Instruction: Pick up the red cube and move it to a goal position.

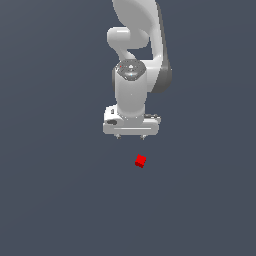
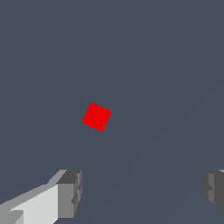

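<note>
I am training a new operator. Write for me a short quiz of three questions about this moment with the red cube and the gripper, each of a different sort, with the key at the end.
1. True or false: the gripper is shut on the red cube.
2. Multiple choice: in the wrist view, the cube is
A. between the fingers
B. apart from both fingers, touching neither
C. hidden behind one finger
3. Short answer: are the cube's edges square to the gripper or turned at an angle to it?

Key
1. False: the jaws stand wide open and hold nothing.
2. B
3. Turned at an angle.
</note>
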Controlling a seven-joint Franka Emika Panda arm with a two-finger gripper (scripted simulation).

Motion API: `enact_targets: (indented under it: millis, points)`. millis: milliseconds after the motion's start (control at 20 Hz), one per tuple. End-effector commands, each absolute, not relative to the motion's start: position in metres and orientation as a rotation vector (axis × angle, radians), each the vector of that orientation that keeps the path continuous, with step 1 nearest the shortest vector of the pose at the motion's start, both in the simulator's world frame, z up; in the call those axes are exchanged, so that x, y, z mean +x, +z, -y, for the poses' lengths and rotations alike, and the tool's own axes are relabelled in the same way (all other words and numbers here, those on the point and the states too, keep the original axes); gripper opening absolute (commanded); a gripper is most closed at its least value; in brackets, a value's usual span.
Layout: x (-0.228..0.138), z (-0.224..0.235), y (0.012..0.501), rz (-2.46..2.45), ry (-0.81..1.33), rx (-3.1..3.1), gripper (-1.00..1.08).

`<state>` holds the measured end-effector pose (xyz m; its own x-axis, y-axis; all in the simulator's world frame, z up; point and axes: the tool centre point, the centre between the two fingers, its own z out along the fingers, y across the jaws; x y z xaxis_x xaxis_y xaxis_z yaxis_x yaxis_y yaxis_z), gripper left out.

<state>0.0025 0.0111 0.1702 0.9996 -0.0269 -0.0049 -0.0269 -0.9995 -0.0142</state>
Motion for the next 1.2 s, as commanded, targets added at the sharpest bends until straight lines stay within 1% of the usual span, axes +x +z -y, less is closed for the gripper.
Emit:
enact_targets:
  millis: [0, 300, 550, 1150]
  points:
    - [0.003, -0.011, 0.170, -0.042, 0.007, -3.127, 1.00]
    - [0.004, -0.014, 0.163, -0.074, 0.007, -3.127, 1.00]
    - [0.007, -0.021, 0.144, -0.150, 0.006, -3.126, 1.00]
    - [0.025, -0.048, 0.063, -0.487, 0.001, -3.101, 1.00]
